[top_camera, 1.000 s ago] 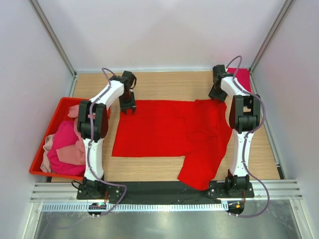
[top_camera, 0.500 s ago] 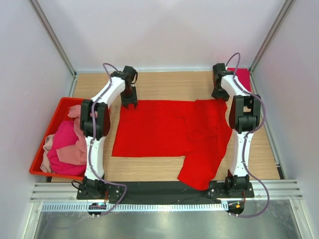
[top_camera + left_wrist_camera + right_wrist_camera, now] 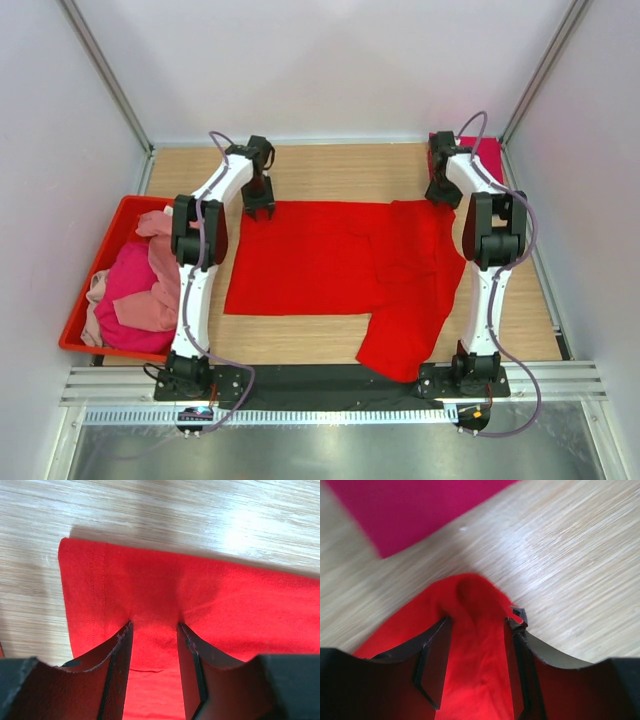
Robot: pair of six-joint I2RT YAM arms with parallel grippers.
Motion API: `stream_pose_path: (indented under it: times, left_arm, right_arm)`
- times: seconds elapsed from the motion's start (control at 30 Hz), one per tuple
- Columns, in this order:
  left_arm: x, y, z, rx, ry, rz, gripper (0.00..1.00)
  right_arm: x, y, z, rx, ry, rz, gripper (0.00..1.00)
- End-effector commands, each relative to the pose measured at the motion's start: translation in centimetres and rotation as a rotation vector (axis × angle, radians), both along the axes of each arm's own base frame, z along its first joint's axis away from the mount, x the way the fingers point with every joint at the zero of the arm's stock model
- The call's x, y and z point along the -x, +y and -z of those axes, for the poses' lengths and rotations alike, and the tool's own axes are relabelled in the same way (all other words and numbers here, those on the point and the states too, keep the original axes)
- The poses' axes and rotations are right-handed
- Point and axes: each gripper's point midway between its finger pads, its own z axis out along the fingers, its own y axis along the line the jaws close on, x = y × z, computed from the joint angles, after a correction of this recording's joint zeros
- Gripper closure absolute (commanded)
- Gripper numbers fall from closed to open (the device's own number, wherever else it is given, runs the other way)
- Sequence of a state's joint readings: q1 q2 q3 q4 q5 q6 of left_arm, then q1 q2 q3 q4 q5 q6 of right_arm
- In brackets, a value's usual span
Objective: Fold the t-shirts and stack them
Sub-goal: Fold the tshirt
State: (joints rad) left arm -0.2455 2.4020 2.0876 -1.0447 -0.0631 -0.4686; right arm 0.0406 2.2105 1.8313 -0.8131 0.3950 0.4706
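A bright red t-shirt [image 3: 320,255] lies spread on the wooden table, its right part creased and reaching the near edge. My left gripper [image 3: 260,209] stands on its far left corner, open. Its fingers [image 3: 154,625] straddle slightly puckered red cloth [image 3: 225,595]. My right gripper [image 3: 438,194] is at the shirt's far right corner, also open [image 3: 477,620], with a raised fold of red cloth [image 3: 475,655] between the fingers. A folded magenta t-shirt [image 3: 488,152] lies flat at the far right corner [image 3: 410,510]. More t-shirts, magenta [image 3: 130,285] and pale pink [image 3: 150,312], are heaped in the bin.
A red plastic bin [image 3: 72,325] sits at the left table edge beside the left arm. Grey walls close in the table on three sides. Bare wood [image 3: 350,170] shows beyond the red shirt.
The left gripper has shifted a little toward the far wall, and the right one a little to the right along the shirt's far edge. The shirt itself has hardly moved.
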Motion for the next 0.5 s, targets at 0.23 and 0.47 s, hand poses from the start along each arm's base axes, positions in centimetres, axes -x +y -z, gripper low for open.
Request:
stream_pose_path:
  times: [0.23,0.47]
  left_arm:
    - [1.9,2.2,4.1,-0.039,0.103,-0.034,0.57]
    - [0.3,1.5,3.7,-0.014,0.075,-0.032,0.57]
  right_arm:
    - [3.2,-5.4,3.0,0.109,0.136,0.105,0.48]
    - [1.1,-3.7,3.2,0.035,0.110,0.076,0.47]
